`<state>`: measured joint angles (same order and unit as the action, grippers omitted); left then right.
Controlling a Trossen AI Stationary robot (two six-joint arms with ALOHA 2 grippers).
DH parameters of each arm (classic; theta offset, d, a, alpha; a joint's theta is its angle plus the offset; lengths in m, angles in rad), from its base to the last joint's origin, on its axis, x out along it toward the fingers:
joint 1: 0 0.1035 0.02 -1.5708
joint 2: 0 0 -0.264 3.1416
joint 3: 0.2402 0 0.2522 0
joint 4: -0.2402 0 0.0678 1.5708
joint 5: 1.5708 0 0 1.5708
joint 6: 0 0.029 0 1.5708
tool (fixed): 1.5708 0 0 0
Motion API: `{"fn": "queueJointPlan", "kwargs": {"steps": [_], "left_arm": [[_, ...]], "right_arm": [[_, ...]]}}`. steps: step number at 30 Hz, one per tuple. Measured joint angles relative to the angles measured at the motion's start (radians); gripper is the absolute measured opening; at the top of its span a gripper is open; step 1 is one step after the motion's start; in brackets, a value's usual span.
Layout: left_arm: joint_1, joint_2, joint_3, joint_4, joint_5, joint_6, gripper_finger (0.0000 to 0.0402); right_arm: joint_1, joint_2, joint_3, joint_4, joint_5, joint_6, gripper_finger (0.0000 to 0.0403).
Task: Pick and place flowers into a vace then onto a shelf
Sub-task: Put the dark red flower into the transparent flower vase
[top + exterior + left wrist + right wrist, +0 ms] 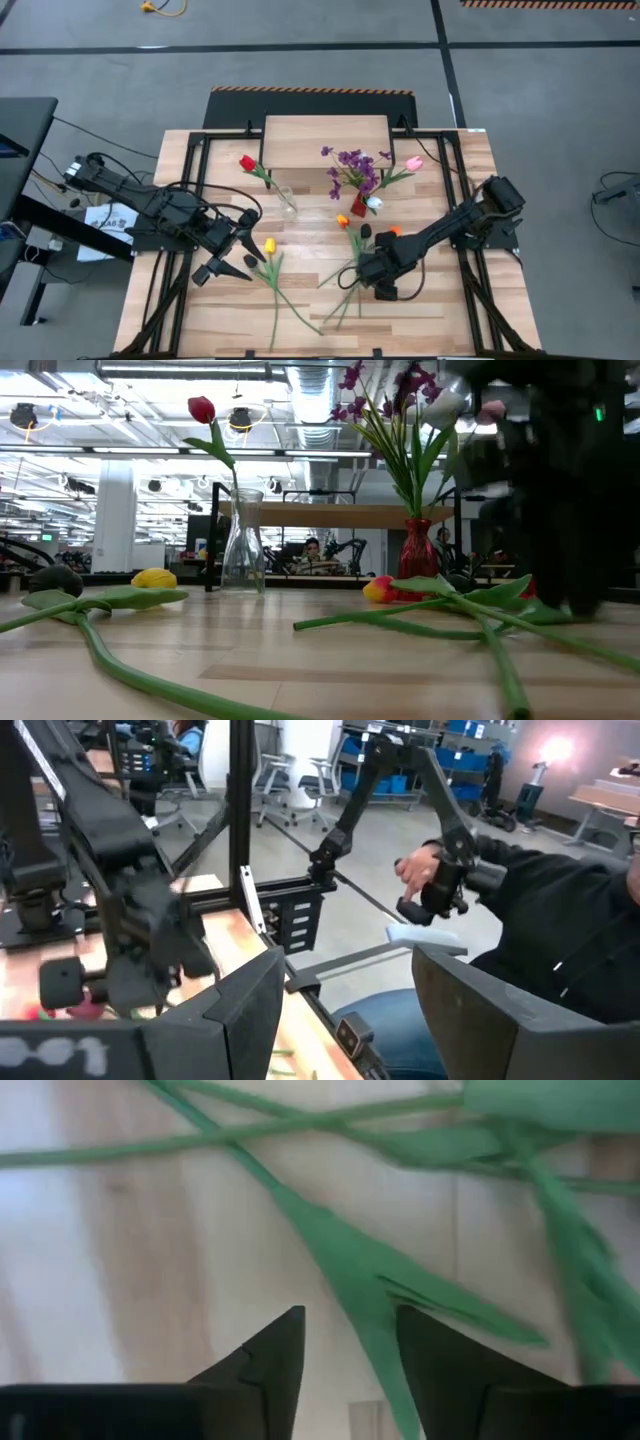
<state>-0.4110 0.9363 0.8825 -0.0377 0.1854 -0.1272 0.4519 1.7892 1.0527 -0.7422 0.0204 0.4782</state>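
Loose artificial tulips with long green stems lie crossed on the light wood table, toward its near edge at the middle; an orange head and a dark maroon head show among them. In the right wrist view the green stems and a long leaf run straight under the right gripper, whose two dark fingers stand apart just above the leaf without closing on it. Seen from above, that right gripper hangs low over the stem pile.

A yellow tulip lies a little toward the table's left edge, its stem running to the near edge. High above the table is the left gripper, fingers spread and holding nothing.

Farther back, a clear glass vase holds a single red tulip. A red vase near the table's middle carries a purple blossom sprig, a pink tulip and a white tulip.

The small shelf with a light wood plank top on thin black legs stands at the table's far edge, behind both vases, with nothing on it.

The left wrist view looks into the room, where a person's hand grips a dark handle.
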Motion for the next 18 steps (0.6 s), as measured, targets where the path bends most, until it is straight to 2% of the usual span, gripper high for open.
{"fn": "queueJointPlan", "kwargs": {"steps": [4, 9, 11, 15, 18], "left_arm": [[-0.009, 0.0, 0.0, 0.008, 0.0, 0.0, 0.0211], [-0.017, 0.0, 0.0, 0.007, 0.0, 0.0, 0.0211], [-0.016, 0.0, 0.0, 0.007, 0.0, 0.0, 0.0211], [-0.016, 0.0, 0.0, 0.007, 0.0, 0.0, 0.0211], [-0.016, 0.0, 0.0, 0.006, 0.001, 0.0, 0.0211]], "right_arm": [[0.0, 0.07, 0.008, -0.013, 0.01, -0.007, 0.0138], [0.001, 0.092, 0.026, -0.04, 0.011, -0.013, 0.0118], [0.006, 0.091, 0.038, -0.059, 0.015, -0.014, 0.0095], [0.006, 0.055, 0.058, -0.089, 0.026, -0.008, 0.0022], [0.007, 0.017, 0.072, -0.108, 0.036, 0.014, 0.001]]}}
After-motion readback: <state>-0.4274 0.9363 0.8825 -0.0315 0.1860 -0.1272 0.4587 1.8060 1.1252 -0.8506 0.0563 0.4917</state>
